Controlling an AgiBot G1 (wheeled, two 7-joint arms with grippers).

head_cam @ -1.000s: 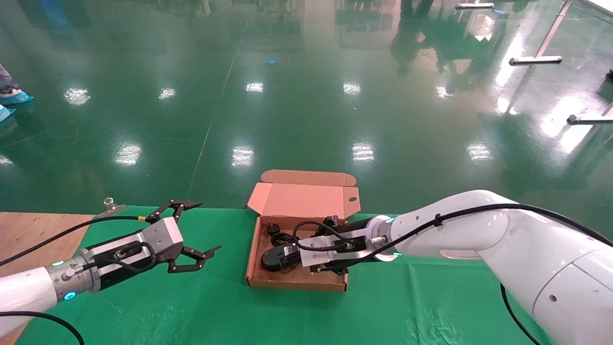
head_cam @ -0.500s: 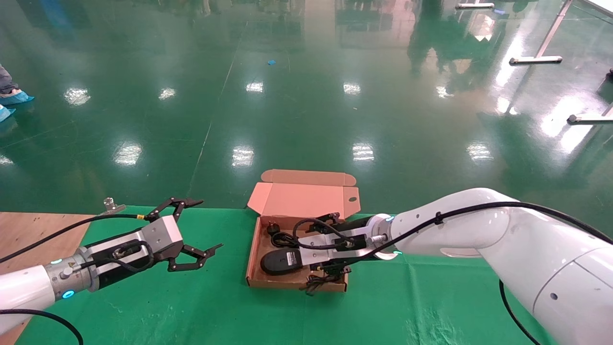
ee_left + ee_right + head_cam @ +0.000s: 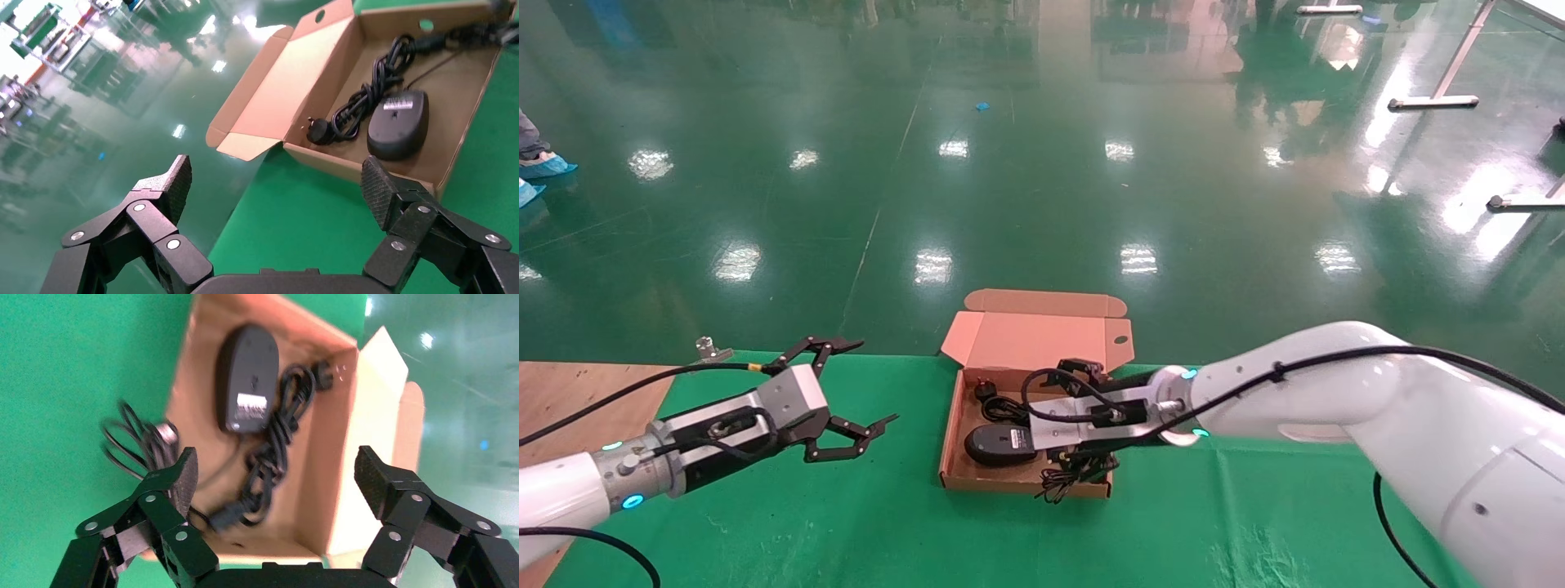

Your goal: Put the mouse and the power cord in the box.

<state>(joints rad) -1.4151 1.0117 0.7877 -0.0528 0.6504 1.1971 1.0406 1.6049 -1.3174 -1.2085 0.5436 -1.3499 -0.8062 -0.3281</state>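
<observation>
Out to the left of the box, the left gripper (image 3: 850, 390) hovers over the green cloth (image 3: 764, 523), fingers spread wide, holding nothing. Ahead of its fingertips sits the box (image 3: 318, 79) — inside, the mouse (image 3: 999, 443) lies underside up, pale label showing but unreadable, beside the coiled power cord (image 3: 367, 95). Above them the right gripper (image 3: 275, 471) is splayed open and empty. The mouse's thin cable (image 3: 138, 444) spills over the front wall — light, floppy stuff, best pinched at the bunched loops.
</observation>
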